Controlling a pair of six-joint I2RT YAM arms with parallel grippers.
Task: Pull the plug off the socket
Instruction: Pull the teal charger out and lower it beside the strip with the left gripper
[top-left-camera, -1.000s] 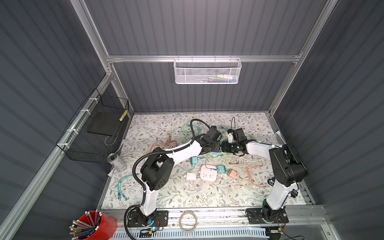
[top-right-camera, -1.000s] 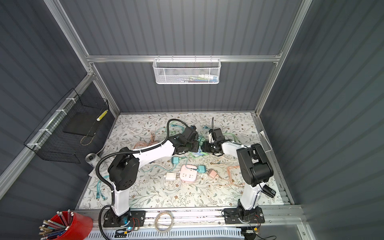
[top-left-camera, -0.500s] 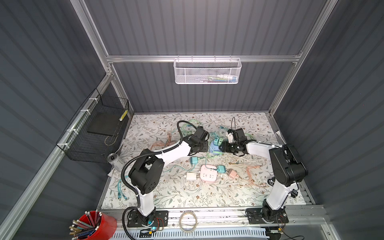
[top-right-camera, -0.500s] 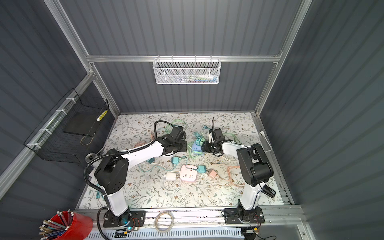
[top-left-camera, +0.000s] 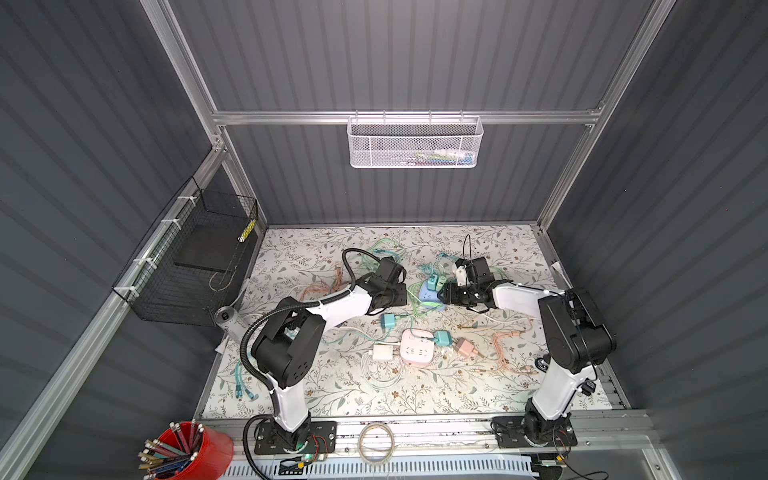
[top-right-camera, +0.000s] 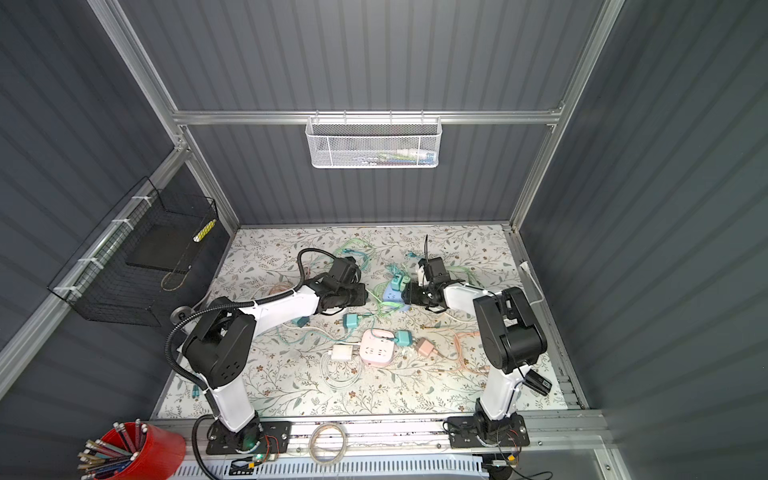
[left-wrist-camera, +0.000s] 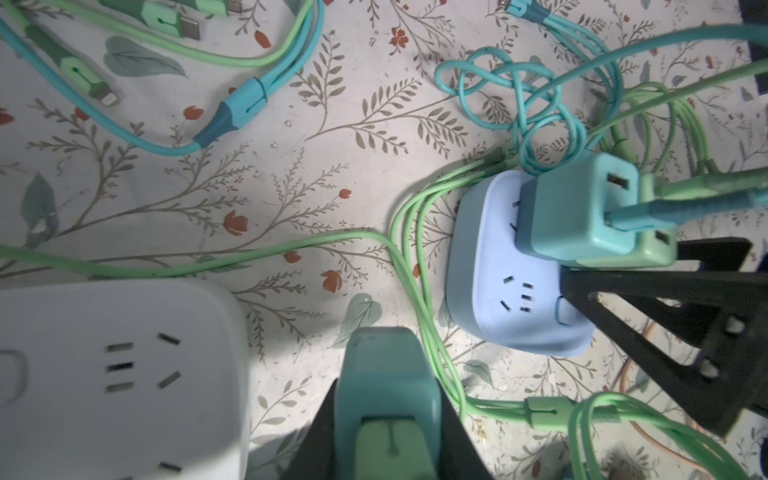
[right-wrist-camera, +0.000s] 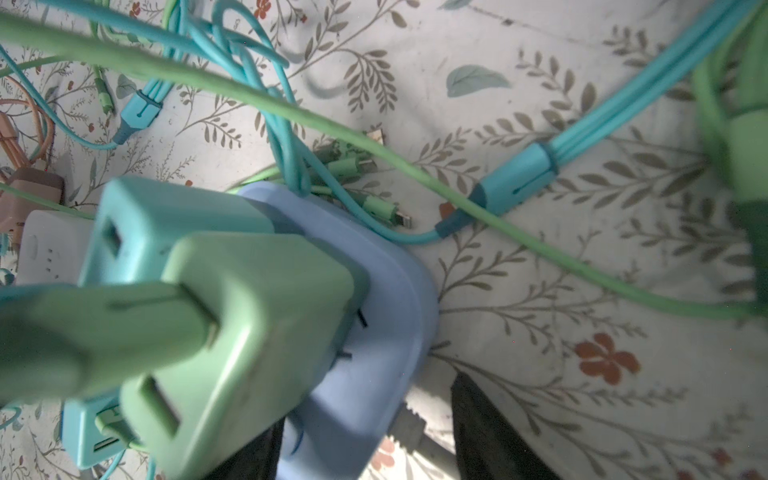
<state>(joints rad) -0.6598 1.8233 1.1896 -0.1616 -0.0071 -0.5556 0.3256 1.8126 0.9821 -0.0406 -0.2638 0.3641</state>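
A pale blue socket (top-left-camera: 428, 295) (top-right-camera: 390, 296) lies on the floral mat with a teal plug (left-wrist-camera: 577, 212) and a green plug (right-wrist-camera: 249, 328) still standing in it. My left gripper (left-wrist-camera: 386, 415) (top-left-camera: 395, 297) is shut on another teal plug (left-wrist-camera: 384, 374) with a green cable end in it, held clear of the blue socket. A white socket (left-wrist-camera: 120, 374) lies right beside this plug. My right gripper (right-wrist-camera: 365, 415) (top-left-camera: 446, 297) straddles the blue socket's edge (right-wrist-camera: 374, 332), jaws open, with a gap showing at one finger (right-wrist-camera: 490, 432).
Green and teal cables (left-wrist-camera: 415, 266) loop all round the blue socket. Nearer the front lie a pink socket (top-left-camera: 417, 348), a white charger (top-left-camera: 381, 352), loose teal plugs (top-left-camera: 389, 321) and a pink plug (top-left-camera: 465, 347). A black wire basket (top-left-camera: 199, 266) hangs on the left wall.
My left gripper has drawn away from the blue socket to the left and a little forward, carrying the teal plug. The right gripper stays at the socket and its jaws have widened.
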